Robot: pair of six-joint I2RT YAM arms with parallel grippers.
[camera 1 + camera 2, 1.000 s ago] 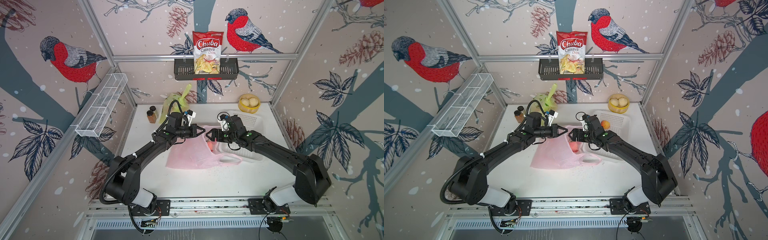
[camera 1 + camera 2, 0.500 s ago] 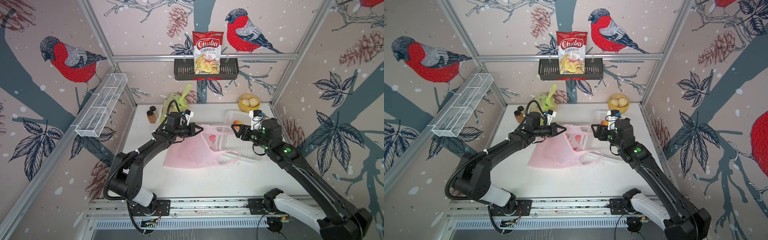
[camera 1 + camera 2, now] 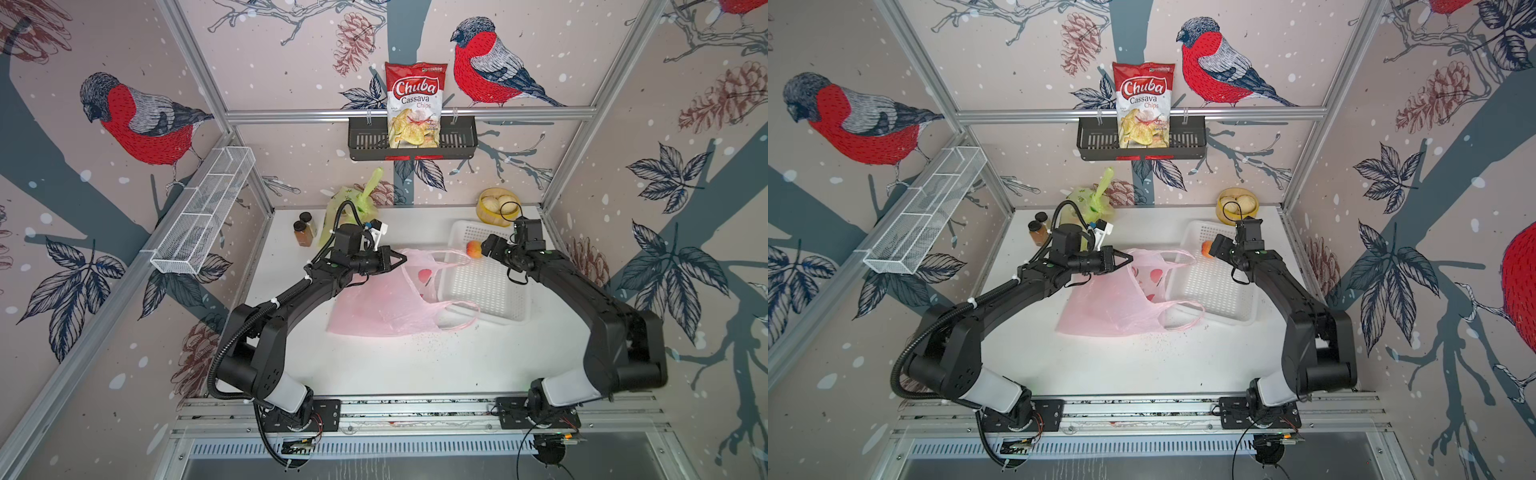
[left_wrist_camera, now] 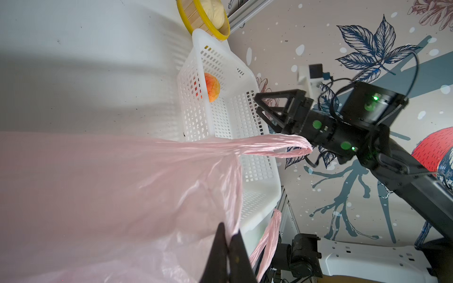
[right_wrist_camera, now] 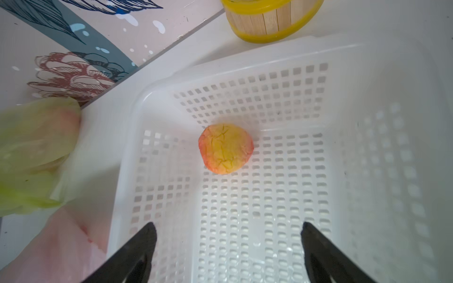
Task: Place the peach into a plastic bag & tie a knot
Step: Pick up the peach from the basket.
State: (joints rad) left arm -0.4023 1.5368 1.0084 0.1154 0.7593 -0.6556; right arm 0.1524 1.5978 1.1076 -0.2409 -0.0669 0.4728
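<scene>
- Holds the right pincer (image 5: 228, 227) wide apart and empty above the white basket (image 5: 137, 105), one jaw to each side of the line toward the peach (image 5: 225, 148); looks wide enough to take the round fruit without nudging it.
- Finds the peach alone on the basket floor, near the wall that faces the yellow tub (image 5: 269, 22), touched by nothing and just ahead of the open jaws.
- Clamps the left pincer (image 4: 229, 235) shut on the rim of the pink bag (image 4: 110, 183), with that edge lifted off the table (image 3: 374, 374); most likely done to hold the mouth open and turned toward the basket.
- Lets one bag handle (image 4: 269, 144) reach over the basket's wall, with the other lying by the basket's near corner; sets the mouth right beside the fruit, so the carry is short.
- Shows a red patch through the film in a top view (image 3: 424, 275); cannot tell whether print or contents.
- Reads as the reach for the peach: nothing bagged, no knot.
- Calls next for a descent with the jaws either side of the fruit and clear of the lattice wall; risks rolling the peach away, or catching the draped handle on the way across.
</scene>
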